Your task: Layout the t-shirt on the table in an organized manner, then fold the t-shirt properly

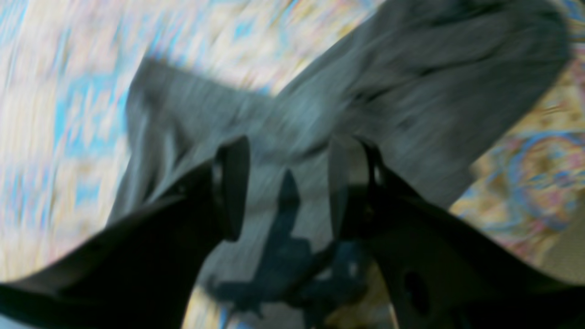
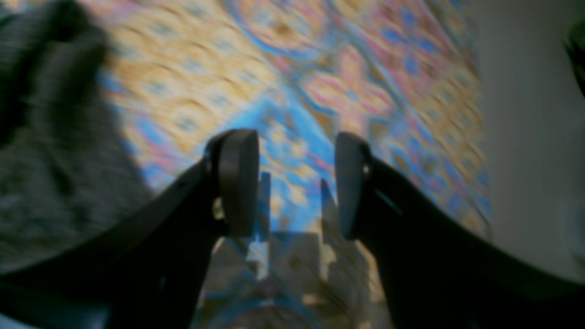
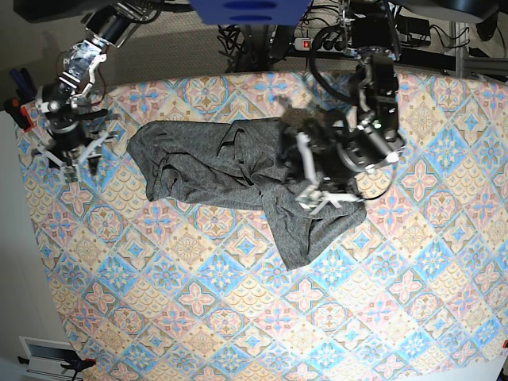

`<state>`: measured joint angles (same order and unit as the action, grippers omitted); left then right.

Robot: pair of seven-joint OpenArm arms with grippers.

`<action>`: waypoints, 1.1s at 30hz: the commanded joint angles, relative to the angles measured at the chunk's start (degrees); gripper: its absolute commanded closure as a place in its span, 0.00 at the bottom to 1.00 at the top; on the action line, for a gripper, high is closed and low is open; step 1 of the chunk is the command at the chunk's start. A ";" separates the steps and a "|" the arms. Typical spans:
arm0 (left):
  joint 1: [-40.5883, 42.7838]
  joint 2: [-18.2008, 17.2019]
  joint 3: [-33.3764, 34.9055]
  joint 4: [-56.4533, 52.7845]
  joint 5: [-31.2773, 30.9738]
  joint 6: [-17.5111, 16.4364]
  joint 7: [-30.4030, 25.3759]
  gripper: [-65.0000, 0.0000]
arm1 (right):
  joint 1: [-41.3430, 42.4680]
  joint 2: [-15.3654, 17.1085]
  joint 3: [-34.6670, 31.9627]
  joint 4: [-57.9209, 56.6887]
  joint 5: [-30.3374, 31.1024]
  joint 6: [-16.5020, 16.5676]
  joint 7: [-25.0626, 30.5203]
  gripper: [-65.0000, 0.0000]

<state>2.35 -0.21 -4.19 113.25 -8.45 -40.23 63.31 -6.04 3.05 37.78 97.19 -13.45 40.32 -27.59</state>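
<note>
The dark grey t-shirt [image 3: 230,167] lies crumpled and wrinkled across the far middle of the tile-print table [image 3: 238,317], with one part trailing toward the front right. My left gripper [image 3: 308,186] hovers over the shirt's right part. In the blurred left wrist view it [image 1: 288,187] is open, with grey cloth [image 1: 411,91] below and between the fingers and nothing gripped. My right gripper [image 3: 70,157] is at the table's far left, apart from the shirt. In the right wrist view it [image 2: 295,183] is open and empty over bare table [image 2: 320,91], with the shirt [image 2: 45,160] to its left.
The table's left edge lies close to the right gripper, with grey floor [image 2: 525,137] beyond it. A red clamp [image 3: 24,115] sits at that edge. Cables and a power strip [image 3: 317,40] lie behind the table. A blue object [image 3: 250,9] is at the top.
</note>
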 commanded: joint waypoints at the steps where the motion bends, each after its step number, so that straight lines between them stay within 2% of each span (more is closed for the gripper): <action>1: -0.28 0.08 -1.48 1.08 -0.74 0.23 -1.46 0.60 | 0.46 0.86 -0.72 1.67 0.84 -0.32 1.18 0.60; 3: 0.60 -1.51 -3.42 1.08 -0.74 0.23 -1.55 0.60 | 0.55 0.25 -2.75 2.90 0.84 -0.32 1.18 0.60; 8: 1.74 -4.23 -3.42 1.08 -0.74 0.23 -1.64 0.60 | 1.08 -4.15 -3.98 6.33 0.84 -0.32 1.18 0.60; 14: 2.71 -4.23 -3.59 1.08 -0.30 0.23 -1.64 0.60 | 6.53 -5.11 -3.98 9.58 0.93 -0.32 0.83 0.59; 17: 2.97 -4.23 -3.59 1.08 -0.48 0.23 -1.64 0.60 | 6.88 -8.10 -3.71 9.58 2.68 -0.32 0.83 0.58; 19: 2.97 -4.23 -3.59 0.99 -0.30 0.23 -1.64 0.60 | 6.88 -8.98 -3.63 9.58 5.50 -0.32 -0.76 0.53; 22: 2.97 -4.23 -3.59 0.99 -0.48 0.23 -1.64 0.60 | 6.88 -8.90 -3.63 9.23 10.16 -0.32 -7.17 0.45; 25: 2.97 -4.23 -3.59 0.99 -0.21 0.23 -1.64 0.60 | 6.88 -8.46 -3.45 9.05 16.75 -0.32 -13.68 0.42; 28: 2.97 -4.23 -3.51 0.90 -0.21 0.23 -1.64 0.60 | 6.88 -6.26 2.18 8.97 26.07 -0.32 -15.44 0.44; 31: 3.06 -4.23 -3.51 0.90 -0.21 0.23 -1.64 0.60 | 6.70 -6.17 11.06 7.91 35.65 -0.32 -15.61 0.46; 33: 3.06 -4.23 -3.51 0.90 -0.21 0.23 -1.64 0.60 | 6.44 -6.17 13.17 4.31 39.26 -0.32 -15.61 0.46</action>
<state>6.04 -4.29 -7.66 113.25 -7.88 -40.10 62.85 -0.19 -2.50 51.62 101.19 24.97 38.79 -42.89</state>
